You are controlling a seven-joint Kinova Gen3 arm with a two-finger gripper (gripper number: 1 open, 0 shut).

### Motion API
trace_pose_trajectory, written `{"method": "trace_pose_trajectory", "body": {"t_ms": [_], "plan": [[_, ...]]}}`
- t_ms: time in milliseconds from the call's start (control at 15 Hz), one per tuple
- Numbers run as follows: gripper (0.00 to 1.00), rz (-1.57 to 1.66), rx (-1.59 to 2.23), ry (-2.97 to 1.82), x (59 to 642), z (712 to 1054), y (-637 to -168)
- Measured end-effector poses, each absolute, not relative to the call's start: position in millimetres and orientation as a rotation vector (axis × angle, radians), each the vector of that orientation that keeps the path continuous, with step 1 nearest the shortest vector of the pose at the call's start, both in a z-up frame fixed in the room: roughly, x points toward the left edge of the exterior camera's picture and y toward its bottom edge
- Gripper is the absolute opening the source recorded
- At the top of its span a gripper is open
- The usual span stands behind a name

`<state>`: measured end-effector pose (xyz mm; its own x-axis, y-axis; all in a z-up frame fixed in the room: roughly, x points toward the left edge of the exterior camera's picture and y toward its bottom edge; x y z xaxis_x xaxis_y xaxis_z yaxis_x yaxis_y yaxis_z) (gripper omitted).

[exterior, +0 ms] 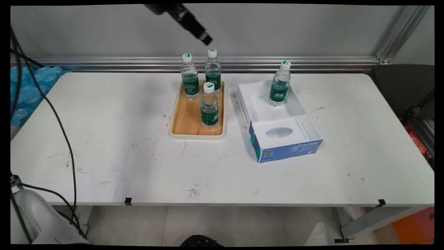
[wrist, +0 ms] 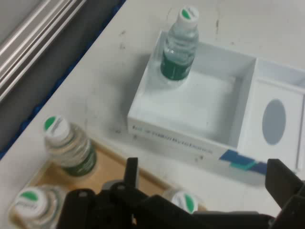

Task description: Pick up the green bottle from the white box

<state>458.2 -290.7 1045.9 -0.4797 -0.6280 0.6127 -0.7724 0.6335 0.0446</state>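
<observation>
Four bottles: stood on the white table [exterior: 104,139], each clear with a green label and a white cap marked green.
Landmark: a wooden tray [exterior: 187,119] with a pale rim, lying near the table's middle toward the wall.
Bottles on the tray: three, all upright; the back-left bottle [exterior: 190,77] and the back-right bottle [exterior: 212,70] stood side by side at the tray's far end, and the front bottle [exterior: 209,106] stood nearer the tray's middle, on its right side.
Box: a white open box [exterior: 263,107] with blue printed sides sat just to the right of the tray, apart from it; its near part was covered by a white panel with an oval hole.
Fourth bottle: the boxed bottle [exterior: 280,83] stood upright in the box's open far compartment, toward its far right corner.
Gripper: the black gripper [exterior: 205,39] hung high above the tray, nearer the front bottle than the back-right bottle and touching nothing.
Fingers: spread apart with nothing between them, as the hand view showed; one finger [wrist: 282,183] rose at the right, the other at the lower left.
</observation>
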Motion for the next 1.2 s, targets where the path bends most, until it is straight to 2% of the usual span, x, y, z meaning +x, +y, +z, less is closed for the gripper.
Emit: {"method": "trace_pose_trajectory", "body": {"t_ms": [533,1200], "plan": [[1.00,0.337,1.133,-2.200,391,1004,-348],[1.00,0.317,1.111,-2.240,319,919,-427]]}}
